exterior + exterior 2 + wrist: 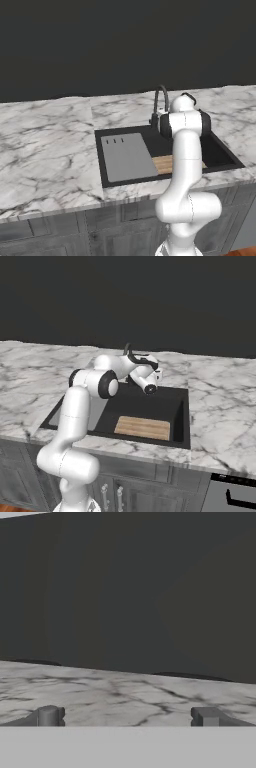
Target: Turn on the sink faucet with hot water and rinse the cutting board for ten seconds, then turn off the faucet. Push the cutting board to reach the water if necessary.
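Gripper (127,716) spread wide, nothing btwn fingertips (48,716), aimed over marble countertop (125,694) toward dark back wall (125,587). Hand near faucet (161,102) at sink (182,411) rear, contact unclear. Cutting board (143,428) flat on basin floor, front right, beside grey panel (127,156).

Flat, even rendered light, no clear source. White-grey veined marble countertop (50,145) bright; matte dark back wall (150,301) dim. Faint shadows inside wide black recessed sink basin (181,411). Soft low-resolution edges, no glare.
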You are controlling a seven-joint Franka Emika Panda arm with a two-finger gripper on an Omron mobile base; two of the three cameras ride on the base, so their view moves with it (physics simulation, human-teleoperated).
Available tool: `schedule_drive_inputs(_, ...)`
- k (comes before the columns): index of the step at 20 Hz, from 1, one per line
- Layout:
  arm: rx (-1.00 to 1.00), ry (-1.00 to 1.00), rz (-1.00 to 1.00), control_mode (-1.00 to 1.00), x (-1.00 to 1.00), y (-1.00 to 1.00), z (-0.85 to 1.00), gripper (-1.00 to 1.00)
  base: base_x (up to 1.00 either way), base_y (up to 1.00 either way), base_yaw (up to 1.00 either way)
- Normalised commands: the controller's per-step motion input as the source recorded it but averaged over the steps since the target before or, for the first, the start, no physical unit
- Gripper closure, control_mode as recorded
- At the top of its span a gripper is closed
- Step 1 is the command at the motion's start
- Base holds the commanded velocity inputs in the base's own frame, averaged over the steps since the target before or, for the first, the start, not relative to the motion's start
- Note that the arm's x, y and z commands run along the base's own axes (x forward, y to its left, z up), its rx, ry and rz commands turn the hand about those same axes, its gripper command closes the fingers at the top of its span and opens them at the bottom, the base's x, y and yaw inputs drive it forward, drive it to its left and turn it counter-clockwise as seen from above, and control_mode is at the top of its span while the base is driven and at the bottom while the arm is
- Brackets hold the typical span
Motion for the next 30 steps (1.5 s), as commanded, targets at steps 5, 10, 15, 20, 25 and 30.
schedule_drive_inputs(5, 0.00, 0.00, 0.00, -1.00, 0.07, 0.00, 0.00, -1.00, 0.00, 0.00, 0.00)
schedule_drive_inputs(10, 0.00, 0.00, 0.00, -1.00, 0.00, 0.00, 0.00, -1.00, 0.00, 0.00, 0.00)
schedule_drive_inputs(15, 0.00, 0.00, 0.00, -1.00, 0.00, 0.00, 0.00, -1.00, 0.00, 0.00, 0.00)
schedule_drive_inputs(20, 0.00, 0.00, 0.00, -1.00, 0.00, 0.00, 0.00, -1.00, 0.00, 0.00, 0.00)
schedule_drive_inputs(25, 0.00, 0.00, 0.00, -1.00, 0.00, 0.00, 0.00, 1.00, 0.00, 0.00, 0.00)
schedule_drive_inputs(30, 0.00, 0.00, 0.00, -1.00, 0.00, 0.00, 0.00, 1.00, 0.00, 0.00, 0.00)
